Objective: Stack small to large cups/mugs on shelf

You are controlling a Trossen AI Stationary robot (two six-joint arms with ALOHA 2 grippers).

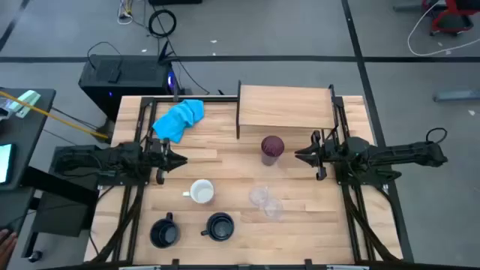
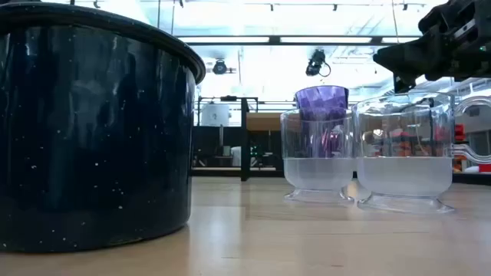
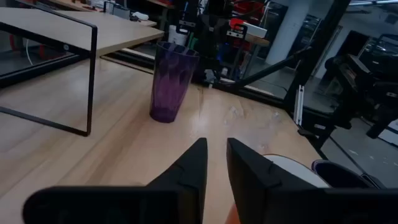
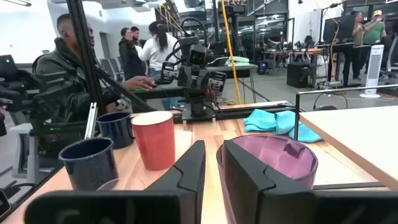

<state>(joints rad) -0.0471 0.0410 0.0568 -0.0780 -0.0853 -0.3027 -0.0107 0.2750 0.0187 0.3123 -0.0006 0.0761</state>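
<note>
Black enamel first, nearest the front edge of the plank table [image 1: 300,232]: two black handled mugs, one [image 1: 163,231] toward the left, the other [image 1: 219,226] just right of it, the nearer filling the left of the low view [image 2: 92,126]. One row back, one orange mug [image 1: 201,192], white inside, handle toward the left arm. Right of that, two small clear plastic cups [image 1: 259,197] [image 1: 271,208], touching or nearly so, seen upright at table height [image 2: 317,153] [image 2: 404,149]. Farther back, one tall translucent purple tumbler [image 1: 271,148], upright, just in front of the shelf and clear of it. Level with the tumbler, two grippers: left gripper [image 1: 180,159] out at the left side over bare planks, fingers nearly together with a thin gap, gripping nothing; right gripper [image 1: 300,156] just beside the tumbler, fingers likewise close with a thin gap, nothing between them, tumbler rim seen directly ahead of the tips [image 4: 267,155]. Farthest back, one light wooden shelf [image 1: 285,105] with thin dark side panels, top board bare of cups. Left of it, one bright blue cloth [image 1: 180,118], crumpled. Six cups counted in all, every one on the table, none on the shelf.
</note>
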